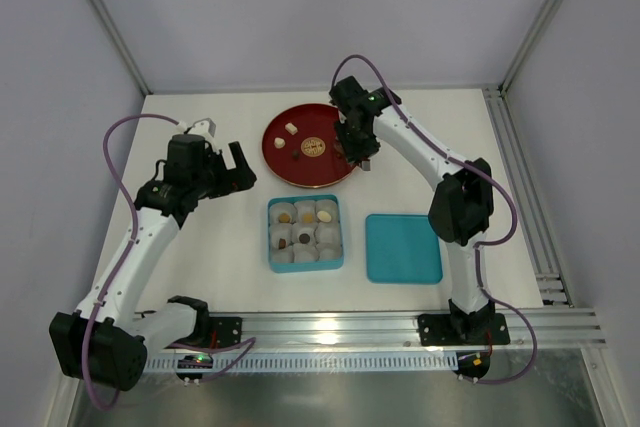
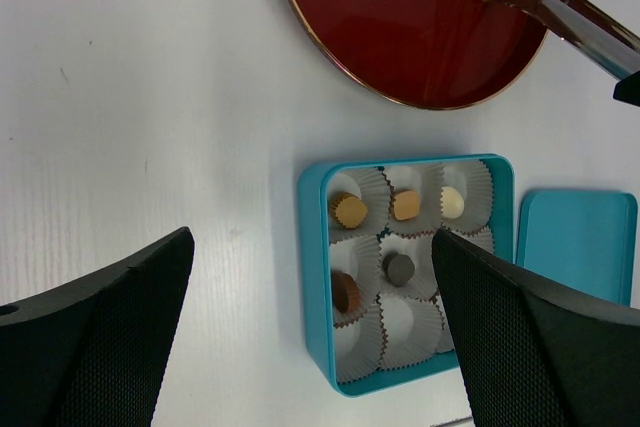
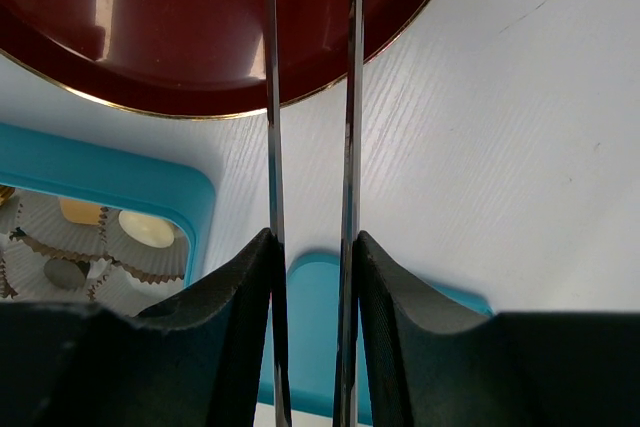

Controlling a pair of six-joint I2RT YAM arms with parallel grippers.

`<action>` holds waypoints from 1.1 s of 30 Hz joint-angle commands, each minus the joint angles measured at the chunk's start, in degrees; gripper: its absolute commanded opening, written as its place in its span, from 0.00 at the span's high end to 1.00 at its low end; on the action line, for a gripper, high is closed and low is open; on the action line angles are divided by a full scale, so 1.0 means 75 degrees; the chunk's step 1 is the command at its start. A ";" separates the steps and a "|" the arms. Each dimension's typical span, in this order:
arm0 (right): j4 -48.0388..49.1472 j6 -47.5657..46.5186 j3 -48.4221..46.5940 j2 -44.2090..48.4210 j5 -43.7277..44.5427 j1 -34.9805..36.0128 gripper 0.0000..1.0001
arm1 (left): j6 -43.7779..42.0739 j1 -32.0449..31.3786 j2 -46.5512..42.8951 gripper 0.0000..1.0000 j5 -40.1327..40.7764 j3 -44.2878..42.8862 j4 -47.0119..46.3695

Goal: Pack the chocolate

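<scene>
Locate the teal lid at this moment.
Top view: the teal lid lies flat on the right side, just right of the teal box without touching it, and below-right of the red plate.

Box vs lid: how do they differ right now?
The box has raised walls and holds paper cups, some with chocolates; the lid is a flat slab carrying nothing. The box sits below the plate in the top view; the lid lies to its right, apart. Both are teal with rounded corners, flat on the table.

White links and black joint housings are seen on the left arm point(image 1: 135, 247) and the right arm point(image 1: 415, 144). A purple cable point(image 1: 107, 147) is looped along each. The left fingers point(image 2: 100, 347) are faced in black mesh texture.
</scene>
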State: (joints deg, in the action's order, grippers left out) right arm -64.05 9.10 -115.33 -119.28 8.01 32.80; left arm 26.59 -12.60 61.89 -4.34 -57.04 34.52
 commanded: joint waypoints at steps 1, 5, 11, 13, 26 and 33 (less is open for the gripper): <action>-0.0002 -0.0101 -0.0057 0.0541 0.0232 0.0045 0.61 | 0.0006 0.0039 -0.0002 0.00 -0.0136 -0.0001 -0.0244; -0.0038 -0.0089 -0.0033 0.0565 0.0280 0.0045 0.60 | 0.0006 0.0039 -0.0002 0.01 -0.0136 -0.0001 -0.0244; -0.0038 -0.0101 -0.0056 0.0553 0.0268 0.0034 0.61 | 0.0006 0.0039 -0.0002 0.00 -0.0136 -0.0012 -0.0244; -0.0038 -0.0101 -0.0068 0.0553 0.0280 0.0045 0.61 | 0.0006 0.0039 -0.0013 0.00 -0.0136 -0.0001 -0.0244; -0.0038 -0.0101 -0.0068 0.0541 0.0197 0.0092 0.62 | 0.0006 0.0051 0.0010 0.00 -0.0125 -0.0012 -0.0244; -0.0049 -0.0089 -0.0115 0.0541 0.0209 0.0092 0.68 | 0.0006 0.0039 -0.0002 0.00 -0.0136 -0.0012 -0.0244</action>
State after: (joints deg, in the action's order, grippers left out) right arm -64.36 9.06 -115.33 -118.76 9.23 33.06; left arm 26.59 -12.60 61.89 -4.36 -57.04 34.52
